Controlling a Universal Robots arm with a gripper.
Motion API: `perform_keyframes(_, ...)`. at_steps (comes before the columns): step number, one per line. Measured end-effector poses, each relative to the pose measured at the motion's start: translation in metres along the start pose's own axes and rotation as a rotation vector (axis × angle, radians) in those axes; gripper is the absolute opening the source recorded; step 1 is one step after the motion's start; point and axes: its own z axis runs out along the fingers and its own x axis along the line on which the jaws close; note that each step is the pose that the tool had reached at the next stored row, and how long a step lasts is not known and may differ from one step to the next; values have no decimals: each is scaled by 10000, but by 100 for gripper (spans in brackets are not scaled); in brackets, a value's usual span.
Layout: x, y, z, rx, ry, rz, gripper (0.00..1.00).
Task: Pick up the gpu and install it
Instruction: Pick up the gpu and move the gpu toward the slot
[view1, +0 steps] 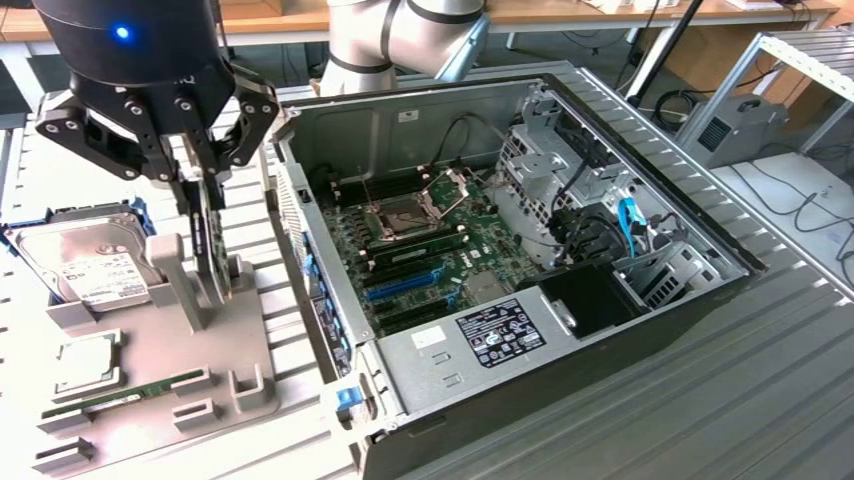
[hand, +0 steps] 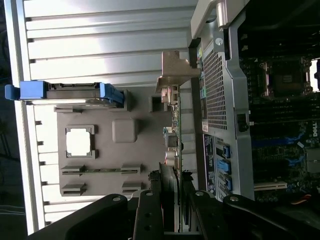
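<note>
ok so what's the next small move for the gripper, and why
Probably a purely vertical move, no sideways drift: the gripper straddles the upright green graphics card standing in the grey slotted holder, beside the open computer case.

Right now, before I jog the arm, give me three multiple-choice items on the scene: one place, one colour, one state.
1. Where is the gpu?
A) on edge in the grey holder
B) lying flat
C) hanging in the air

2. The carrier around the hard drive is:
A) red
B) blue
C) yellow

3. The computer case is:
A) closed
B) open-sided
C) upside down

Answers:
1 A, the card stands in the holder's slot under the claw.
2 B, blue ends show at the drive's edges.
3 B, the motherboard lies exposed.
</note>
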Motion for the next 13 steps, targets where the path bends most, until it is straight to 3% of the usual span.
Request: perform_keyframes(13,-1,2,-36,1,1,0,27)
